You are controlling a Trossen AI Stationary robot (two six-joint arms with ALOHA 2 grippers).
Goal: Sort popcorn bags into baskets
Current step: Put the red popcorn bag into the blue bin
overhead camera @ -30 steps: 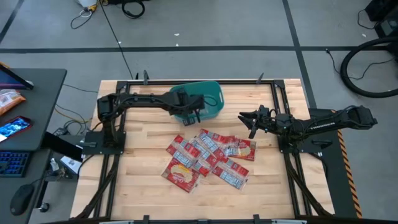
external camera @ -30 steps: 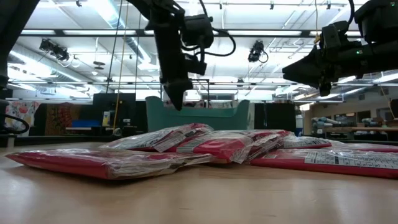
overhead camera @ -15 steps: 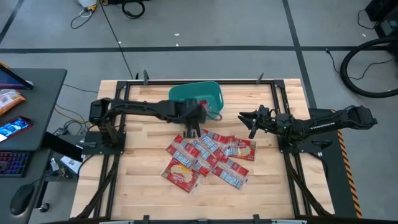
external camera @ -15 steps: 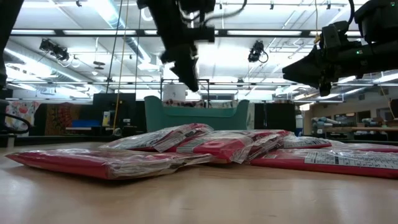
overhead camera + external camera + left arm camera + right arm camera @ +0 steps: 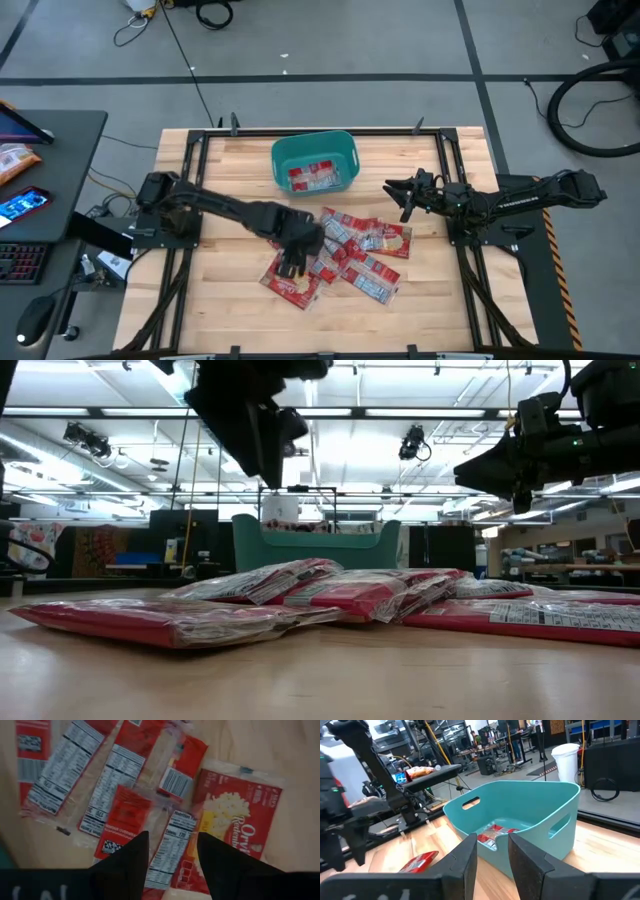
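Several red popcorn bags (image 5: 345, 248) lie overlapping in a heap on the middle of the wooden table; the low view shows the same heap (image 5: 300, 592). The teal basket (image 5: 315, 150) stands at the table's far edge with popcorn bags (image 5: 318, 177) lying flat inside it. My left gripper (image 5: 288, 266) hovers open above the heap's left near part. In the left wrist view the left gripper (image 5: 172, 855) points down at the packets (image 5: 127, 815) without touching them. My right gripper (image 5: 396, 198) waits open in the air to the right of the basket, facing the basket (image 5: 520, 800).
Dark metal rails (image 5: 185, 250) run along the table's left, right and far sides. Bare wood (image 5: 330, 320) lies near of the heap. A dark side desk (image 5: 40, 200) with small items stands left of the table.
My left gripper has swung from above the basket toward the table's near edge and now hangs over the heap's left part. With the arm gone, the bags inside the basket show. My right arm has kept still.
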